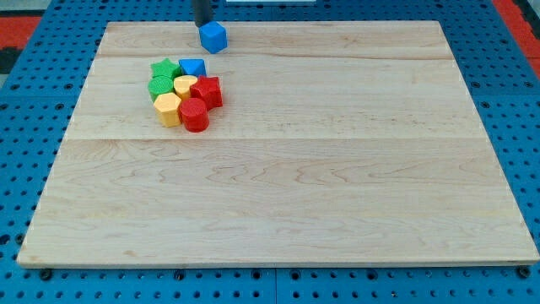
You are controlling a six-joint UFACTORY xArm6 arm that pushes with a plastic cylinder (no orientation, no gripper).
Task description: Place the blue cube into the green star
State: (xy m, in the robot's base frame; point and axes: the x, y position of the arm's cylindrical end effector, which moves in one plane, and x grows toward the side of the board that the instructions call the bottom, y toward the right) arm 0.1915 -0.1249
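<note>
A blue cube (213, 36) sits near the top edge of the wooden board, left of centre. My tip (203, 24) is just above and left of it in the view, at or touching its top-left side. A green star (165, 68) lies below and left of the cube, at the top left of a tight cluster of blocks. A gap of bare wood separates the cube from the cluster.
The cluster holds a second blue block (193, 67), a green block (160, 85), a yellow block (185, 84), a yellow hexagon (168, 109), a red star (207, 91) and a red cylinder (194, 115). The wooden board (321, 169) rests on a blue perforated table.
</note>
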